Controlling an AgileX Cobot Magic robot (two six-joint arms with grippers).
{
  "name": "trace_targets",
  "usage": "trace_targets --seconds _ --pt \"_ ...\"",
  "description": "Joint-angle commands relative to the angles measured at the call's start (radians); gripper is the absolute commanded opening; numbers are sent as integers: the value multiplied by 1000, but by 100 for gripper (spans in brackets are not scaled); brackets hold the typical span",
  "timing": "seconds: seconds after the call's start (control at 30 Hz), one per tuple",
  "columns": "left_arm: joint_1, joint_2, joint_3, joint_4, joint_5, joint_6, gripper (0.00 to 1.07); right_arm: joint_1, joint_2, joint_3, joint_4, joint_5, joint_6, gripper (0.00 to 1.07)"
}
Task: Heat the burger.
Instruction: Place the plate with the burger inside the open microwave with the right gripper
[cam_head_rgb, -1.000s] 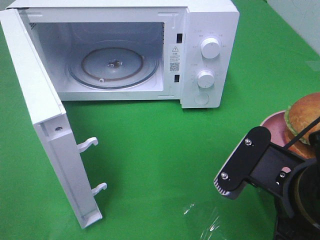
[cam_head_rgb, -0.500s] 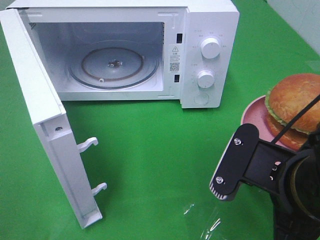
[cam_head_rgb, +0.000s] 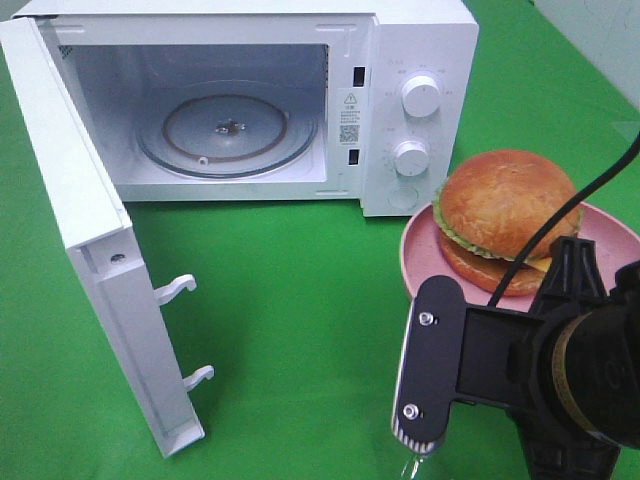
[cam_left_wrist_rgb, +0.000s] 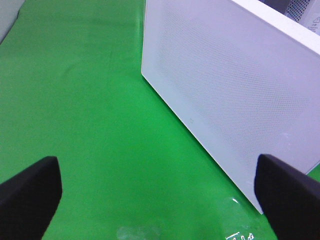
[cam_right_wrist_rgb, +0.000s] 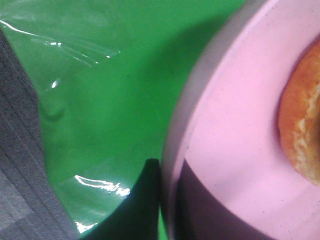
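The burger (cam_head_rgb: 505, 212), with its golden bun and lettuce frill, rides on a round pink plate (cam_head_rgb: 420, 255) held above the green table, just right of the microwave's front. My right gripper (cam_head_rgb: 570, 264) is shut on the plate's near rim. The right wrist view shows that rim (cam_right_wrist_rgb: 235, 115) up close, with the bun's edge (cam_right_wrist_rgb: 302, 135) beside it. My left gripper (cam_left_wrist_rgb: 160, 197) is open and holds nothing; it hovers over the table by the outer face of the microwave door (cam_left_wrist_rgb: 230, 100). It does not show in the exterior high view.
The white microwave (cam_head_rgb: 420, 100) stands at the back with its door (cam_head_rgb: 80, 220) swung wide to the left. Its glass turntable (cam_head_rgb: 225, 130) is bare. Green cloth (cam_head_rgb: 290, 300) covers the table, with a patch of shiny tape (cam_right_wrist_rgb: 75, 55) near my right arm.
My right gripper has carried the plate and burger leftward from the right edge to just in front of the microwave's dials. The left gripper has stayed open and still.
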Motion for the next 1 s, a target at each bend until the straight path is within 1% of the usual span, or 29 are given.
trace_targets --seconds 0.03,0.07,0.2,0.33,0.47,0.7,0.77,0.87,0.93,0.97,1.0 --pt "-3 -16 0 -6 -6 -1 96 3 -9 3 -83 -24 -133 0" --pt "-3 -16 0 -6 -6 -1 96 3 -9 3 -84 -34 -184 0" --pt "-3 -16 0 -6 -6 -1 96 3 -9 3 -93 -53 -233 0" --pt "-3 -16 0 -6 -6 -1 96 3 -9 3 -104 -84 -241 0" --pt "-3 -16 0 -6 -6 -1 96 3 -9 3 -148 -123 -251 0" --pt "-3 -16 0 -6 -6 -1 96 -3 -9 3 -151 -194 -314 0" --pt "-3 -16 0 -6 -6 -1 96 -3 -9 3 -151 -238 -398 0" --pt "-3 -16 0 -6 -6 -1 96 -3 -9 3 -151 -251 -426 0" --pt "-3 -16 0 -6 -6 -1 96 -57 -9 3 -143 -308 -482 0" --pt "-3 -16 0 -6 -6 -1 96 -57 -9 3 -143 -308 -482 0" --pt "-3 -16 0 -6 -6 -1 96 -93 -9 3 -144 -332 -519 0"
